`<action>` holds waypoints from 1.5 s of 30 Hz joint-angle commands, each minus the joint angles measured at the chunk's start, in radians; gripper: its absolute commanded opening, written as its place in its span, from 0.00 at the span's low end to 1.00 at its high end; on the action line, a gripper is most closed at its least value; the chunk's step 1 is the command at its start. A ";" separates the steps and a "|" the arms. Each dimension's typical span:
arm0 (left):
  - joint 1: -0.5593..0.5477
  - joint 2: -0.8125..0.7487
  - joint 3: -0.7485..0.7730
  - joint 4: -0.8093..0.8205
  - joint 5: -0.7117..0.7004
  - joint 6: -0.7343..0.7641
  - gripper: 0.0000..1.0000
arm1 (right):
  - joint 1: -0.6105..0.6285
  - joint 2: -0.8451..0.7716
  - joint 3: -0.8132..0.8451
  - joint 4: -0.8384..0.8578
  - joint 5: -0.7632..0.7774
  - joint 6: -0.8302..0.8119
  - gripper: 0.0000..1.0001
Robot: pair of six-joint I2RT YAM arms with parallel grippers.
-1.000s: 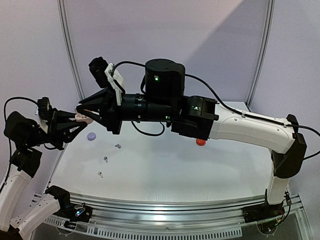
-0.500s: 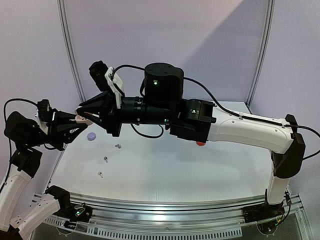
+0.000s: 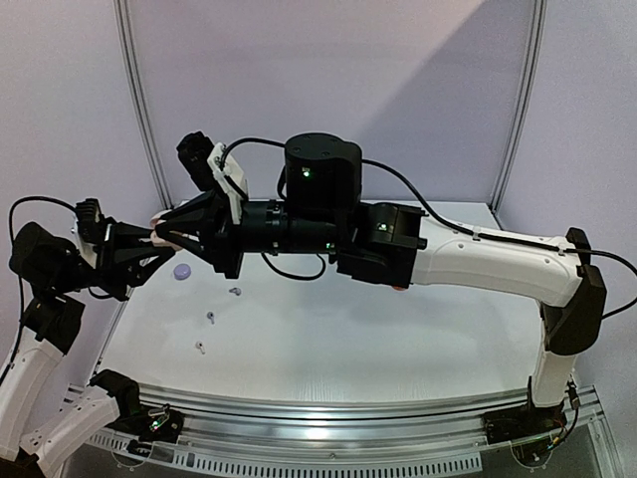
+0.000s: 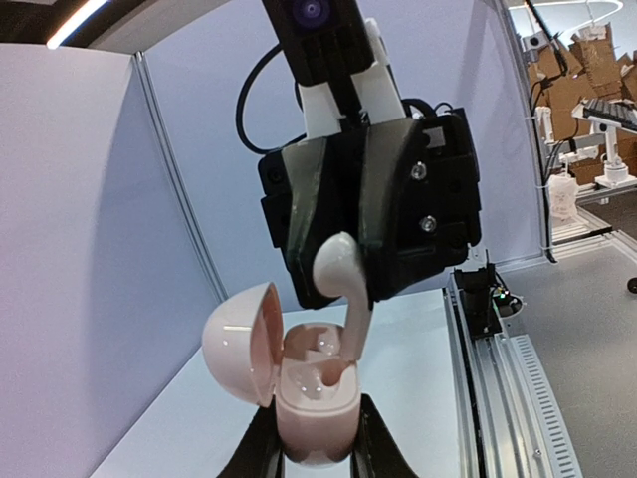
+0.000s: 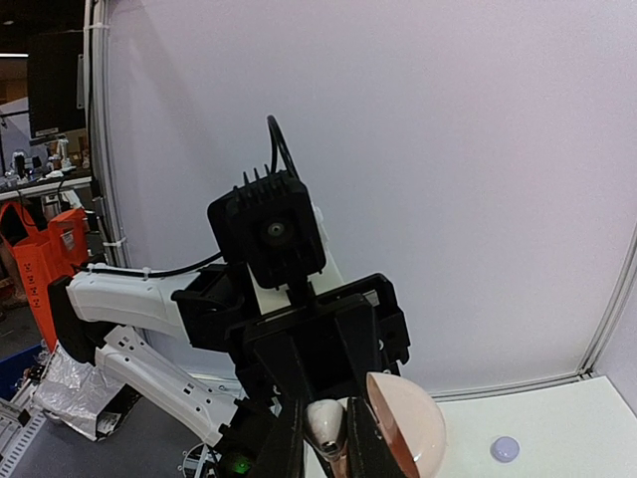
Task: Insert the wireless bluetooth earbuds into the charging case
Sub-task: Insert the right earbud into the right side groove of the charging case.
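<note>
Right tool (image 4: 346, 271) nudged left — earbud (image 4: 350, 304) stem-down, axis upright — over case (image 4: 314, 418).

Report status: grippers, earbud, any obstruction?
Left gripper shut on open charging case. Right gripper shut on white earbud, stem down at the case opening, not seated. Nothing between them.

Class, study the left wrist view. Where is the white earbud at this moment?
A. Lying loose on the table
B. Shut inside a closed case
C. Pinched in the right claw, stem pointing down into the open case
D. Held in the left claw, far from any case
C: the right claw pinches the white earbud, and its stem points down into the open case, which the left claw grips from below.
</note>
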 commanded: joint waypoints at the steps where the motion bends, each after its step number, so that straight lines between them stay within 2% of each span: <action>1: -0.013 0.004 -0.010 -0.002 0.005 -0.006 0.00 | -0.010 -0.044 -0.032 -0.007 0.030 0.008 0.00; 23: -0.015 0.004 0.002 0.016 -0.003 -0.034 0.00 | -0.027 -0.044 -0.086 0.008 0.037 0.022 0.00; 28: -0.015 0.005 -0.003 0.042 -0.006 -0.060 0.00 | -0.032 -0.045 -0.103 0.014 0.036 0.035 0.08; 45: -0.015 0.005 -0.002 0.039 0.002 -0.065 0.00 | -0.045 -0.037 -0.108 0.027 0.057 0.054 0.20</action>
